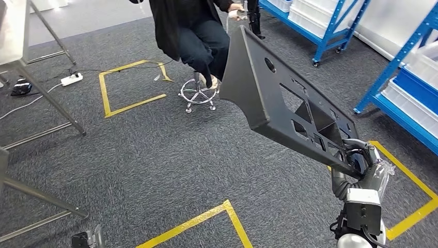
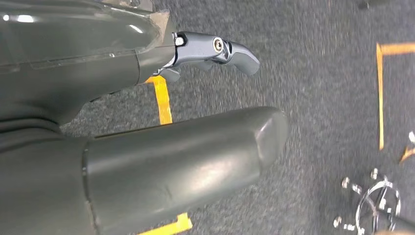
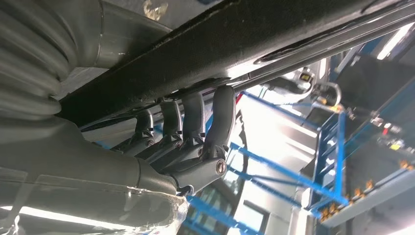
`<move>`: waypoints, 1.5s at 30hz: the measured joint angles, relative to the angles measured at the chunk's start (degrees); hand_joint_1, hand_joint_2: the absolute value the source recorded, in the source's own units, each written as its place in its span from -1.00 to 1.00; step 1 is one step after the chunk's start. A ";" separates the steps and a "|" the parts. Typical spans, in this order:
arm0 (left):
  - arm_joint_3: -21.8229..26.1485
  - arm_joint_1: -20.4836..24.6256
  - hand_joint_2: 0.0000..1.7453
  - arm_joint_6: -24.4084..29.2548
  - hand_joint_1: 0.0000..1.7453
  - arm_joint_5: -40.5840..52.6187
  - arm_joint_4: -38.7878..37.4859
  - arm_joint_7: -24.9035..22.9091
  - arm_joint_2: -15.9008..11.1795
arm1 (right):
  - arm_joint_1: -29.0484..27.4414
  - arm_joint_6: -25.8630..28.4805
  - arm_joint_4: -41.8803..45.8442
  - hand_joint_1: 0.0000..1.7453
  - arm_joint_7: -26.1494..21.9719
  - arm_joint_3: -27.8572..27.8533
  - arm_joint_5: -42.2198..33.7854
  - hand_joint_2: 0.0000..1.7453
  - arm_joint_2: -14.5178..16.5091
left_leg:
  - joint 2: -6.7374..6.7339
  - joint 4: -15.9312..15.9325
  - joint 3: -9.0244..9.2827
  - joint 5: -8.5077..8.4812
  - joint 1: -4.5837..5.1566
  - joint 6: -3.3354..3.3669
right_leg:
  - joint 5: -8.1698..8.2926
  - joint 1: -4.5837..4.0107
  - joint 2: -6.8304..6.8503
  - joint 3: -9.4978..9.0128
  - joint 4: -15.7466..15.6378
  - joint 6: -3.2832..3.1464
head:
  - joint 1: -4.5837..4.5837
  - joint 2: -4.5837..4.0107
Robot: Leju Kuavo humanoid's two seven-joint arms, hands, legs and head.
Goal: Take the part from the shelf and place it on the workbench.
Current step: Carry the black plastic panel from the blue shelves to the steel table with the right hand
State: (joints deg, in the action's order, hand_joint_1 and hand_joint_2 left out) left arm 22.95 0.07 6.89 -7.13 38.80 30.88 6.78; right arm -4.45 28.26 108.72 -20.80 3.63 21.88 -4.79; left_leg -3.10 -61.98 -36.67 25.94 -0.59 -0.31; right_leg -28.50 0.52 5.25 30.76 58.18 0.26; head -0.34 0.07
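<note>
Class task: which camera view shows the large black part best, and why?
The head view: the black part shows almost whole, cut-outs included, held at its lower end by the right hand. The right wrist view shows just its underside edge across the fingers.

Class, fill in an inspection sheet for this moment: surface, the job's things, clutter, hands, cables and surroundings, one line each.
Surface: dark grey carpet floor marked with yellow tape squares; legs of a steel workbench at left.
Job's things: large flat black plastic part with cut-outs, held up at a slant over the floor.
Clutter: small black object by the power strip; small scrap on the carpet near the stool.
Hands: right hand grips the part's lower end, fingers curled over its edge; left hand holds nothing.
Cables: white power strip with leads across the carpet.
Surroundings: seated person in dark clothes on a chrome stool; blue shelving with white bins.
</note>
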 joint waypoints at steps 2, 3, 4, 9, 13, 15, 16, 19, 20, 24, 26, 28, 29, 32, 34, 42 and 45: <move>0.01 0.12 -1.00 -0.05 -1.00 0.02 0.19 -0.02 0.00 | 0.08 0.00 0.01 1.00 0.01 0.00 0.04 1.00 -0.01 | -1.33 3.41 1.68 -0.60 0.52 0.64 | -0.22 -0.38 0.99 -0.19 -0.05 0.44 | 0.15 0.00; 0.03 0.12 -1.00 -0.10 -1.00 0.06 0.26 -0.06 -0.02 | 0.10 0.00 0.02 1.00 0.03 0.00 0.08 1.00 0.01 | -0.76 3.45 1.55 -0.58 0.80 1.05 | -0.26 -0.45 1.57 -0.29 -0.17 0.72 | 0.22 0.00; 0.05 0.07 -1.00 -0.13 -1.00 0.16 0.33 -0.10 -0.05 | 0.13 0.00 0.03 1.00 0.05 0.01 0.12 1.00 0.02 | -0.04 3.65 1.63 -0.69 0.92 1.47 | -0.31 -0.42 2.09 -0.54 -0.30 1.05 | 0.22 0.00; 0.21 0.10 -1.00 -0.29 -1.00 0.58 0.76 -0.49 0.13 | -0.03 -0.01 0.14 1.00 0.17 -0.09 0.27 1.00 -0.05 | 3.54 4.92 2.60 -1.76 0.52 3.18 | -5.45 -0.07 -4.04 4.10 10.41 1.09 | 0.55 0.00; 0.41 -0.13 -1.00 -0.61 -1.00 0.62 0.79 -0.87 0.27 | -0.31 -0.44 0.08 1.00 0.17 -0.19 -0.05 1.00 -0.19 | 7.20 4.77 2.59 -1.80 0.54 3.21 | -4.65 0.13 -5.38 6.47 13.18 2.34 | 0.71 0.00; 0.45 -0.14 -1.00 -0.65 -1.00 0.63 0.79 -0.90 0.32 | -0.18 -0.66 0.07 1.00 0.11 -0.24 -0.20 1.00 -0.24 | 8.94 4.45 2.56 -1.71 0.56 2.94 | -1.00 0.47 -7.33 3.03 4.91 3.17 | 0.79 0.00; 0.48 -0.14 -1.00 -0.67 -1.00 0.64 0.82 -0.91 0.33 | -0.10 -0.71 0.06 1.00 0.05 -0.26 -0.24 1.00 -0.26 | 9.68 4.27 2.41 -1.67 0.61 2.69 | 0.15 0.61 -8.15 1.74 1.98 3.09 | 0.81 0.00; 0.69 -0.38 -1.00 -0.68 -1.00 0.71 0.91 -0.93 0.33 | 0.09 -0.77 -0.01 1.00 -0.09 -0.25 -0.33 1.00 -0.31 | 11.46 4.20 1.67 -1.91 0.54 1.62 | 0.88 0.51 -7.78 0.94 0.21 1.80 | 0.76 0.00; 0.86 -0.55 -1.00 -0.68 -1.00 0.75 0.94 -0.94 0.34 | 0.21 -0.77 -0.02 1.00 -0.10 -0.24 -0.36 1.00 -0.31 | 11.34 4.07 1.45 -1.87 0.48 1.33 | 1.04 0.59 -7.17 0.93 0.15 1.43 | 0.72 0.00; 1.27 -0.66 -1.00 -0.65 -1.00 0.84 1.15 -0.94 0.44 | 0.46 -0.75 -0.03 1.00 -0.19 -0.26 -0.39 1.00 -0.31 | 4.66 -5.47 -3.39 3.60 0.49 0.43 | 1.14 0.66 -4.43 0.90 -0.10 0.19 | 0.22 0.00; 1.31 -0.67 -1.00 -0.63 -1.00 0.83 1.18 -0.94 0.49 | 0.39 -0.75 -0.03 1.00 -0.20 -0.25 -0.38 1.00 -0.32 | 3.45 -11.92 -6.49 5.89 0.30 0.14 | 1.05 0.41 -2.81 0.95 -0.10 -0.01 | 0.17 0.00; 1.36 -0.77 -1.00 -0.61 -1.00 0.83 1.20 -0.94 0.54 | 0.38 -0.75 -0.03 1.00 -0.20 -0.24 -0.39 1.00 -0.31 | 2.97 -10.36 -5.57 4.21 0.24 0.16 | 0.95 0.29 -1.26 0.90 -0.09 -0.10 | 0.15 0.00; 1.39 -0.78 -1.00 -0.59 -1.00 0.83 1.24 -0.94 0.54 | 0.39 -0.75 -0.03 1.00 -0.20 -0.24 -0.38 1.00 -0.29 | 2.20 -6.43 -3.41 2.36 0.27 0.34 | 0.88 0.25 -0.59 0.81 -0.09 -0.09 | 0.13 0.00; 1.43 -0.54 -1.00 -0.58 -1.00 0.83 1.50 -0.92 0.53 | 0.40 -0.74 -0.02 1.00 -0.21 -0.24 -0.38 1.00 -0.29 | -0.88 3.02 1.89 -0.39 0.97 1.24 | 0.48 -0.33 1.14 0.52 -0.08 0.40 | 0.20 0.00; 1.46 -0.53 -1.00 -0.57 -1.00 0.83 1.60 -0.91 0.49 | 0.43 -0.74 -0.02 1.00 -0.22 -0.23 -0.38 1.00 -0.27 | -0.09 3.75 2.17 -0.49 1.35 1.89 | 0.37 -0.54 2.37 0.26 -0.21 0.85 | 0.25 0.00; 1.56 -0.45 -1.00 -0.69 -1.00 0.81 1.77 -0.99 0.65 | -0.17 -0.70 -0.03 1.00 -0.21 -0.25 -0.30 1.00 -0.36 | 6.15 4.96 2.80 -1.59 0.73 3.57 | -6.05 0.08 -5.06 8.27 16.42 1.33 | 0.93 0.00; 1.61 -0.54 -1.00 -0.95 -1.00 0.81 1.83 -1.10 0.75 | -0.21 -0.70 -0.03 1.00 -0.14 -0.25 -0.27 1.00 -0.42 | 8.84 4.56 2.84 -1.50 0.49 3.19 | -1.49 0.63 -6.60 4.37 7.07 3.09 | 0.98 0.00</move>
State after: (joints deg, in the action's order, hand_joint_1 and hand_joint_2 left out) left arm 24.56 -0.47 5.93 -6.32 40.63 29.79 7.53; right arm -4.66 27.56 108.69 -20.94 3.38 21.62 -5.21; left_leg 5.74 -57.42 -33.83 24.45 -0.10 2.88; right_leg -29.99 1.15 -1.35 35.13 65.25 3.35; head 0.64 0.07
